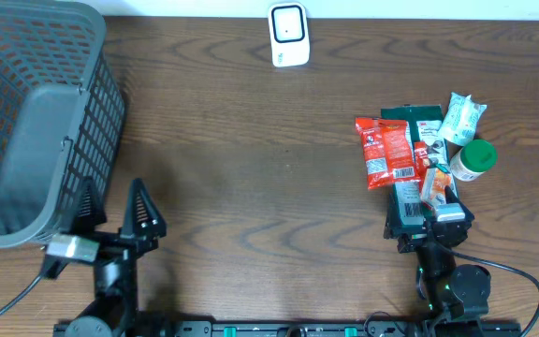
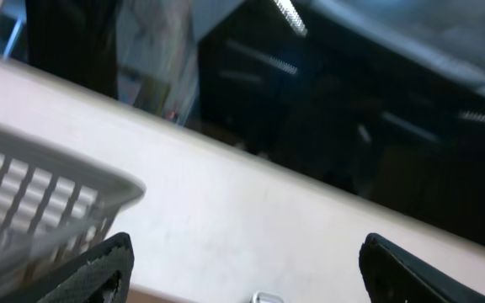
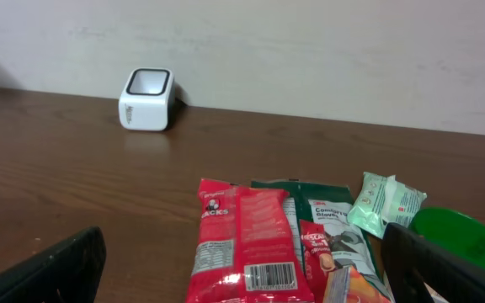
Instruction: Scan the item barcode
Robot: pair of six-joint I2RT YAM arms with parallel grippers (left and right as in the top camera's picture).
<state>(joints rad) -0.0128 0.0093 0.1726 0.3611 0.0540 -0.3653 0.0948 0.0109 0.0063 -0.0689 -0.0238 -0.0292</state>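
Note:
A white barcode scanner (image 1: 288, 36) (image 3: 146, 99) stands at the table's far edge. At the right lies a pile of items: a red snack bag (image 1: 385, 152) (image 3: 241, 244) with its barcode facing up, a dark green glove pack (image 1: 417, 122) (image 3: 337, 220), a pale green wipes pack (image 1: 461, 117) (image 3: 386, 202) and a green-lidded bottle (image 1: 471, 159) (image 3: 455, 236). My right gripper (image 1: 427, 221) (image 3: 247, 273) is open at the pile's near end, holding nothing. My left gripper (image 1: 115, 208) (image 2: 251, 273) is open and empty at the near left, tilted up towards the wall.
A grey mesh basket (image 1: 36, 122) (image 2: 23, 202) fills the far left corner, just beyond my left gripper. A small orange packet (image 1: 433, 183) and a red sachet (image 3: 318, 244) lie on the pile. Bare brown tabletop (image 1: 251, 168) lies between the arms.

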